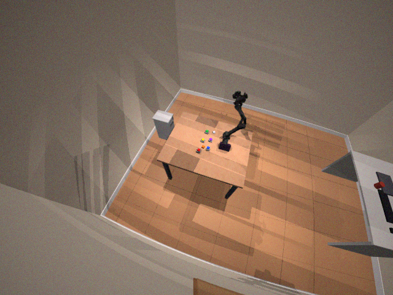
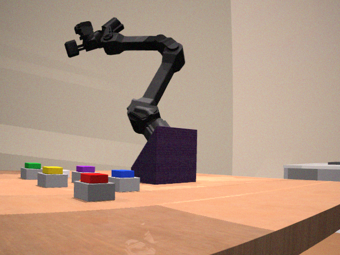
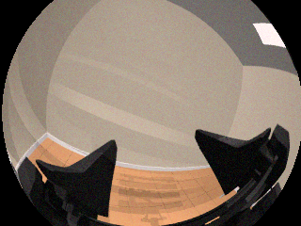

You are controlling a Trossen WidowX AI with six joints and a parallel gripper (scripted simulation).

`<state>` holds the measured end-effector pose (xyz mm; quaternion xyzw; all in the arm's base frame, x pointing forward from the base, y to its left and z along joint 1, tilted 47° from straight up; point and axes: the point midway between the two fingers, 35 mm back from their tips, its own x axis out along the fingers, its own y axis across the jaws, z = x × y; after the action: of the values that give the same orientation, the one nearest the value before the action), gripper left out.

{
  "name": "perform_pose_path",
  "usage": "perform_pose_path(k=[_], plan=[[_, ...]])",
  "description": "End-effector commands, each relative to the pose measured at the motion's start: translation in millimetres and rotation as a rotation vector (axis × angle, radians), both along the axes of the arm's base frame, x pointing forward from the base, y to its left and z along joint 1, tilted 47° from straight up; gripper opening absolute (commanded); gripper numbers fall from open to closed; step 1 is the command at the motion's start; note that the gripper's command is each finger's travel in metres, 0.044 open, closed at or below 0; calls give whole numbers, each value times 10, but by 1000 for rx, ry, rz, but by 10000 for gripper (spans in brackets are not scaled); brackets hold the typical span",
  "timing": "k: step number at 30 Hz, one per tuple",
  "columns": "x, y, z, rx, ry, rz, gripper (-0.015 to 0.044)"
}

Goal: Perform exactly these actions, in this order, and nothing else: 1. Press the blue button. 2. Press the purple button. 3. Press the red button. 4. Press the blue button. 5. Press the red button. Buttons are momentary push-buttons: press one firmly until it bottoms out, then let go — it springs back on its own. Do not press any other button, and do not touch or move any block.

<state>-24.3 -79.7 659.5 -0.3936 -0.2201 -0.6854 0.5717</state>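
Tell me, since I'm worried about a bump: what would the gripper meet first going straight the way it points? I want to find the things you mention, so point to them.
Probably the wall [image 1: 253,63] [image 3: 141,99]: the gripper [image 1: 240,94] [image 3: 157,139] points away from the buttons, with nothing visible between its open fingers and that wall, though depth is hard to judge.

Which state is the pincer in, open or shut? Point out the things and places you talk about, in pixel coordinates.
Open: in the wrist view, the pincer [image 1: 240,94] [image 2: 73,38] [image 3: 157,139] shows its two black fingers far apart, with nothing between them.

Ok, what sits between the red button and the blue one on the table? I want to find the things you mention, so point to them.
An orange block [image 1: 202,146], slightly off the straight line, toward the yellow button [image 1: 202,139] [image 2: 52,170]. The top view shows it; the exterior view does not.
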Motion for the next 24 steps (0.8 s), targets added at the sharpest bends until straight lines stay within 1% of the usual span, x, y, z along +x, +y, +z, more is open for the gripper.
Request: perform_pose_path(k=[1, 2, 5, 8, 13, 19, 24], plan=[[45, -21, -4, 2, 8, 11, 400], [183, -81, -20, 7, 31, 44, 400], [867, -339, -176, 81, 126, 222, 400], [1319, -457, -339, 152, 183, 340, 400], [2331, -517, -856, 331, 318, 592, 400], [3375, -227, -1708, 576, 495, 843, 400], [3971, 238, -2533, 794, 656, 985, 400]])
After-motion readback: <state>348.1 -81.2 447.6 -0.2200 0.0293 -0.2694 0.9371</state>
